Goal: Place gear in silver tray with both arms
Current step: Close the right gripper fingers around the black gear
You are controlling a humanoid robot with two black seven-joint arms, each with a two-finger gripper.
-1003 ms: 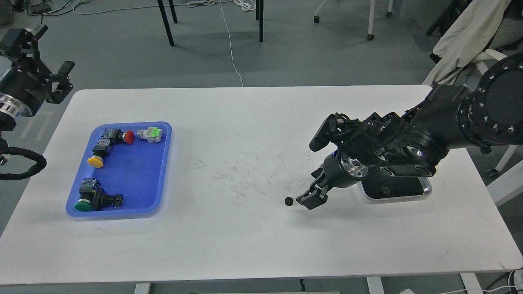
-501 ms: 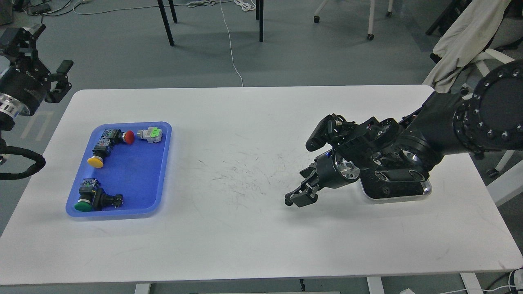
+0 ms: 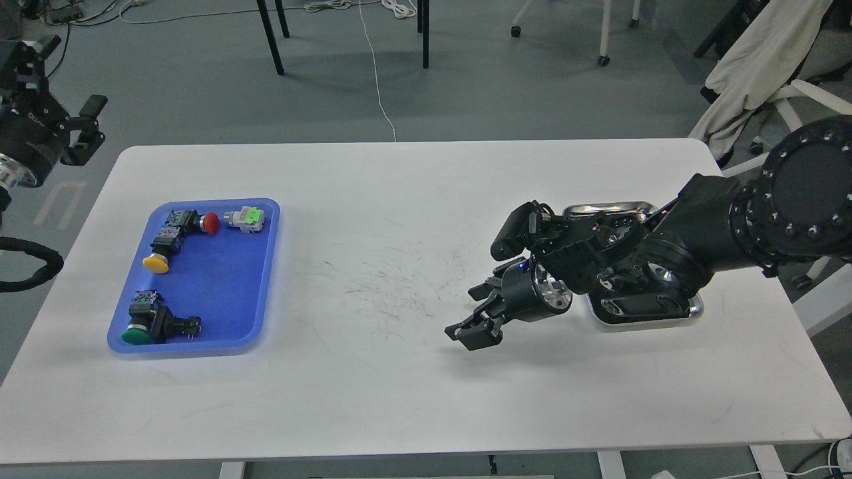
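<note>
1. The gear cannot be seen now; if it is anywhere, I judge it hidden under the right hand (image 3: 474, 331), low on the bench (image 3: 399, 199) right of centre.
2. Whether that hand grips it, or how far open it is, I cannot tell.
3. Confirm the pinch before lifting.
4. The gear's facing is hidden; the silver tray (image 3: 692, 310) runs lengthwise up-frame at right.
5. The left hand (image 3: 83, 130), upper left, stands parted and empty.

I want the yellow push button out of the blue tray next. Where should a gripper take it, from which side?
Probably from above, closing across the black body just behind the yellow cap: the button lies on its side, the domed cap would likely slip, and the red button sits close at the far end.
</note>
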